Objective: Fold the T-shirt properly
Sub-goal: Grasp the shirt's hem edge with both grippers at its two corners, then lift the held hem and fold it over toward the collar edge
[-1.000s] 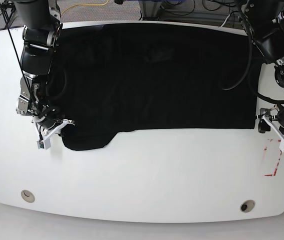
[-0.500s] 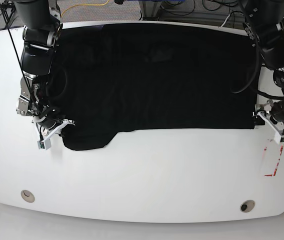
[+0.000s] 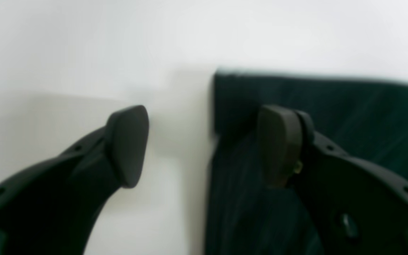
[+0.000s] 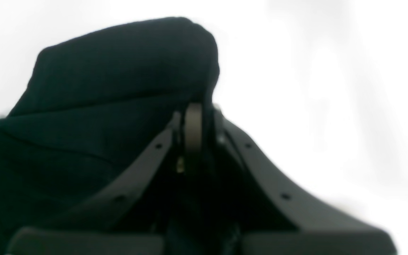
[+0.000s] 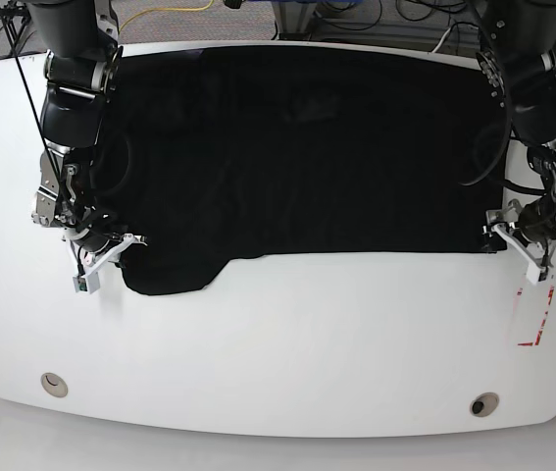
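Observation:
The black T-shirt [image 5: 297,147] lies spread flat over the far half of the white table [image 5: 287,334]. Its printed graphic does not show. At the shirt's left, a sleeve flap [image 5: 165,275] sticks out toward the front. My right gripper [image 5: 126,243] is shut on the edge of this flap. In the right wrist view the fabric [image 4: 119,71] bulges just past the shut right gripper [image 4: 193,127]. My left gripper [image 5: 511,240] stands open at the shirt's front right corner. One of its fingers [image 3: 128,145] is over bare table, the other over the cloth [image 3: 331,106].
Red marks [image 5: 532,314] are on the table near its right edge, just in front of the left gripper. Two round holes [image 5: 54,384] [image 5: 484,403] sit near the front edge. Cables [image 5: 170,15] lie behind the table.
The left gripper has come down at the shirt's front right corner, staying open. The right gripper and the sleeve flap have not moved.

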Robot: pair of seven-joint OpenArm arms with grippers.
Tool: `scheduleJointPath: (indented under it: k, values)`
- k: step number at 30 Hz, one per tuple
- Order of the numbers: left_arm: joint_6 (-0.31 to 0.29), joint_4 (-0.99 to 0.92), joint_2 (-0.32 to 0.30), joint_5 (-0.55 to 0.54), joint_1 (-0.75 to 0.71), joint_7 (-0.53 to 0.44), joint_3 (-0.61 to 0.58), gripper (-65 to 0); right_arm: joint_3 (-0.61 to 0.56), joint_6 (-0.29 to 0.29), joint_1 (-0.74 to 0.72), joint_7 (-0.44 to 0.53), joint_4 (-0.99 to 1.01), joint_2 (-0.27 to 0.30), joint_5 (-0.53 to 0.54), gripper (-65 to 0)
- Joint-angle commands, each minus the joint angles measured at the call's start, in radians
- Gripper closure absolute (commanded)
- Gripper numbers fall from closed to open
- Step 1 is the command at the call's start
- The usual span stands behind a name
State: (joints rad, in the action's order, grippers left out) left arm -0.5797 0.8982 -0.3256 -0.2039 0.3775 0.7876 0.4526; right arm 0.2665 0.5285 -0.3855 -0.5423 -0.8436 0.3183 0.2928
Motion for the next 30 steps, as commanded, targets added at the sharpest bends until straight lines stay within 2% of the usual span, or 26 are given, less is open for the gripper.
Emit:
scheduleJointPath:
  k: [1, 10, 20, 23, 30]
  values:
    - [-0.003, -0.035, -0.011, -0.004, 0.035, 0.005, -0.015, -45.4, -0.002, 0.006, -0.017, -0.014, -0.012, 0.012, -0.005, -3.3]
    - [-0.004, -0.063, -0.008, -0.009, 0.065, 0.01, -0.036, -43.6, -0.002, 0.006, -0.017, -0.014, -0.012, 0.012, -0.005, -3.3]
    - [-0.004, -0.061, 0.0, -0.006, 0.064, 0.01, -0.064, -10.7, -0.002, 0.006, -0.017, -0.015, -0.013, 0.012, -0.005, -3.3]
    - [-0.006, -0.061, -0.002, -0.006, 0.062, 0.01, -0.064, -5.6, -0.002, 0.006, -0.019, -0.015, -0.013, 0.012, -0.005, -3.3]
    - [-0.006, -0.058, -0.004, -0.006, 0.065, 0.008, -0.061, -1.4, -0.002, 0.006, -0.023, -0.017, -0.023, 0.014, -0.005, -2.9]
